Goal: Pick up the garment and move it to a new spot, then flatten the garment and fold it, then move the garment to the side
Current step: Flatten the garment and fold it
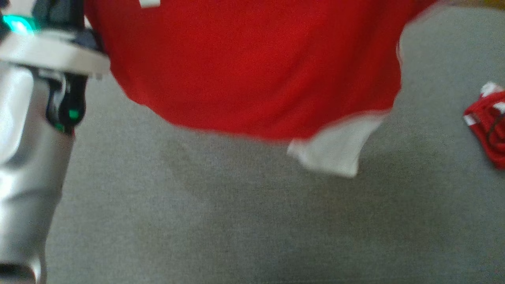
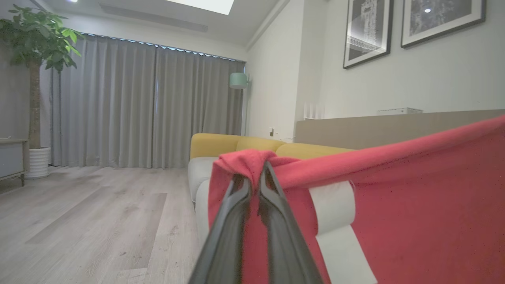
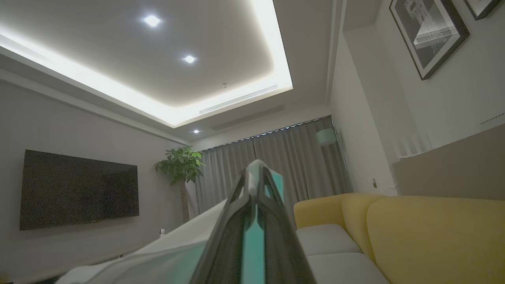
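Note:
The garment is red with white trim and hangs spread in the air across the top of the head view. A white flap dangles from its lower edge, above the grey cushion. In the left wrist view my left gripper is shut on a bunched red corner of the garment, which stretches away to the right. My pale left forearm rises along the left edge of the head view. In the right wrist view my right gripper is shut on a pale edge of the garment.
A grey sofa seat lies under the hanging cloth. A second, crumpled red and white cloth lies at its right edge. The sofa's yellow backrest stands behind, with wood floor and a potted plant beyond.

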You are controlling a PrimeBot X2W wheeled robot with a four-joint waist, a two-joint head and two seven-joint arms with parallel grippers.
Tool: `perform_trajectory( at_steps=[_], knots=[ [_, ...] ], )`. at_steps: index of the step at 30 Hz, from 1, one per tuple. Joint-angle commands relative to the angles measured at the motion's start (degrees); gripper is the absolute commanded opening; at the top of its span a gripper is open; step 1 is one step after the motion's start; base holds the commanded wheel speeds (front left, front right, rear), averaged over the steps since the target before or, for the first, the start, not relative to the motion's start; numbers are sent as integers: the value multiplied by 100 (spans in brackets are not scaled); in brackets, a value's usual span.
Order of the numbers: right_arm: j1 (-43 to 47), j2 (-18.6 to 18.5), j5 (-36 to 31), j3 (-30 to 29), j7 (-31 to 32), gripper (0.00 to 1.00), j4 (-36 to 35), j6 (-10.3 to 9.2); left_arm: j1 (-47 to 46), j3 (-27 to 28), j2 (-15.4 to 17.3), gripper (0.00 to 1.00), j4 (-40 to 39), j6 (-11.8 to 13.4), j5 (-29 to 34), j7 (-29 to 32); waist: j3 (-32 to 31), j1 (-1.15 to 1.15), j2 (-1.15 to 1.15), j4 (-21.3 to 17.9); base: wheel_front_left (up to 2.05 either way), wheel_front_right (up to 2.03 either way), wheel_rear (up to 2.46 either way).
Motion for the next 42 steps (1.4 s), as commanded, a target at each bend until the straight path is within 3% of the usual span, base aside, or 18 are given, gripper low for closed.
perform_trajectory(
  at_steps=[1,7,12,19,28,33,42],
  knots=[
    [-570,55,-144,-14,-83,0,28,-4,-660,363,191,0,45,91,8,-118,477,-1,0,19,0,0,0],
    [-2035,237,-945,-591,-230,0,646,-4,-1950,628,-53,0,924,284,348,-654,996,-1,0,6,0,0,0],
    [-1893,460,-1234,-1028,-233,0,609,-4,-2010,973,-319,0,1325,193,359,-725,1100,-1,0,-19,0,0,0],
    [336,661,-813,-944,-234,0,413,-4,-109,1503,-901,0,1868,37,293,-729,933,-1,0,-142,0,0,0],
    [3589,1144,-62,-841,-234,0,-485,-4,2262,2437,-1634,0,2429,-25,422,-729,618,-1,0,-608,0,0,0],
    [4689,1214,-3,-384,-234,0,-780,-4,3057,2904,-1842,0,2365,-30,516,-730,276,-1,0,-822,0,0,0],
    [5889,1265,169,-280,-234,0,-769,-4,4136,2857,-1933,0,2035,-31,302,-730,-317,-1,0,-844,0,0,0]
  ],
)
